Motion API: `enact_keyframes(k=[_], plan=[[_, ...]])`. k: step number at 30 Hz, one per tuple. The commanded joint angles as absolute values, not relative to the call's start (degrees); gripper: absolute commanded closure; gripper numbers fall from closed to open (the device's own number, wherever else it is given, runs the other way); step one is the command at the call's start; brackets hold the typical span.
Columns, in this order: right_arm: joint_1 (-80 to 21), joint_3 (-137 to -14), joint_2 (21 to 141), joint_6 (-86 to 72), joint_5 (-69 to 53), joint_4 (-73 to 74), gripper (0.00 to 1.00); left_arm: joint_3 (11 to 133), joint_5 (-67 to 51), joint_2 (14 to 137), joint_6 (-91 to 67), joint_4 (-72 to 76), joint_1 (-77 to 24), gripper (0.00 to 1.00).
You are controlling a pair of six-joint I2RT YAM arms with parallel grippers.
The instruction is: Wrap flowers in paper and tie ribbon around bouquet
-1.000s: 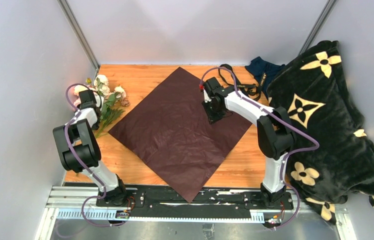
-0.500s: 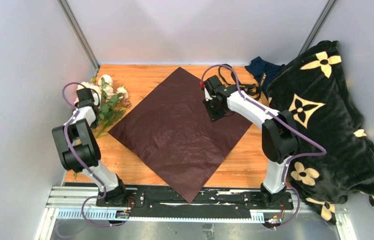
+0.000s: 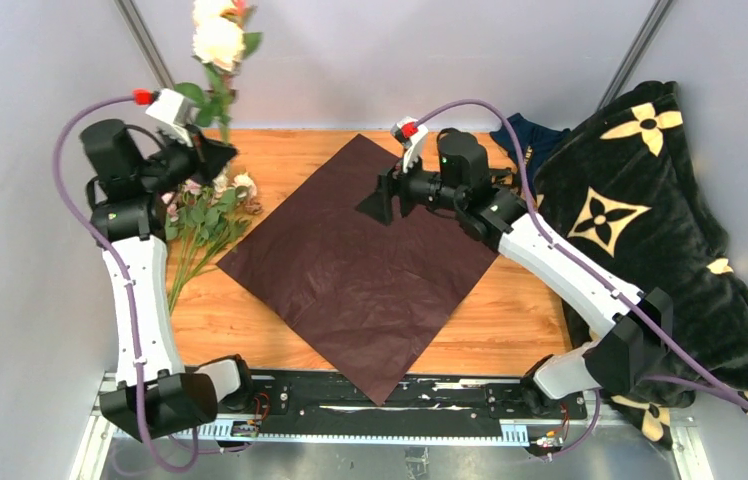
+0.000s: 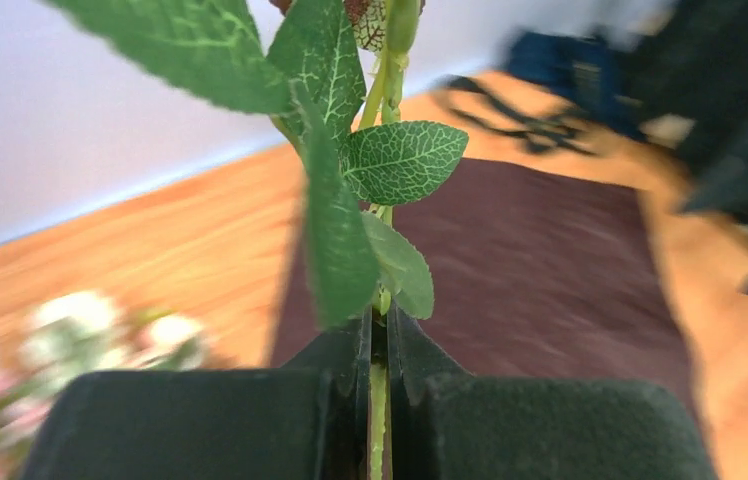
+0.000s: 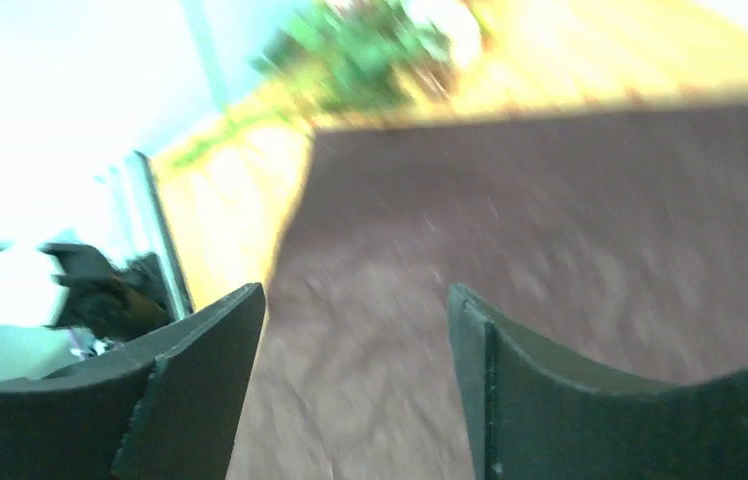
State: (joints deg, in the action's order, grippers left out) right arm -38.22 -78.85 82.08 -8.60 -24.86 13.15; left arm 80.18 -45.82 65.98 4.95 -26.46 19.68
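Note:
My left gripper (image 3: 212, 150) is raised over the table's left side and shut on one thin green stem (image 4: 378, 400). That stem's cream rose (image 3: 218, 42) stands high against the back wall. The other flowers (image 3: 202, 212) lie on the wood at the left, beside the paper's left corner. The dark red paper (image 3: 350, 265) lies flat like a diamond in the middle. My right gripper (image 3: 372, 205) hovers open over its upper part, nothing between the fingers (image 5: 200, 350). The black ribbon (image 4: 520, 112) lies blurred on the wood beyond the paper. No bouquet is in view.
A black blanket with cream flower motifs (image 3: 650, 230) is heaped along the right side. A dark navy cloth (image 3: 535, 140) lies at the back right. Grey walls close in the left and back, and the arms' base rail (image 3: 350, 400) runs along the near edge.
My left arm has risen from the flower pile with one rose stem clamped. My right gripper has lifted off the paper, swung to point left, and opened.

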Motion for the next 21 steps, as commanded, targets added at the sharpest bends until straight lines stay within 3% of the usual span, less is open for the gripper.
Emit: enact_keyframes(k=[1, 7, 11, 21], plan=[[-43.7, -76.8, 82.9, -23.2, -40.8, -27.1, 0.25, 80.2, -65.5, 66.2, 0.3, -32.5, 10.0, 1.00], [-46.1, -80.6, 87.3, -30.9, -31.9, -38.9, 0.33, 80.9, -64.2, 65.6, -2.8, -32.5, -2.5, 1.00], [-46.1, -79.8, 87.1, -31.4, -26.5, -40.7, 0.45, 80.6, -63.2, 65.2, -3.0, -32.7, -4.2, 1.00], [-46.1, -84.2, 92.6, -34.2, -22.4, -35.6, 0.57, 79.9, -61.9, 65.8, -2.4, -32.7, -7.3, 1.00]])
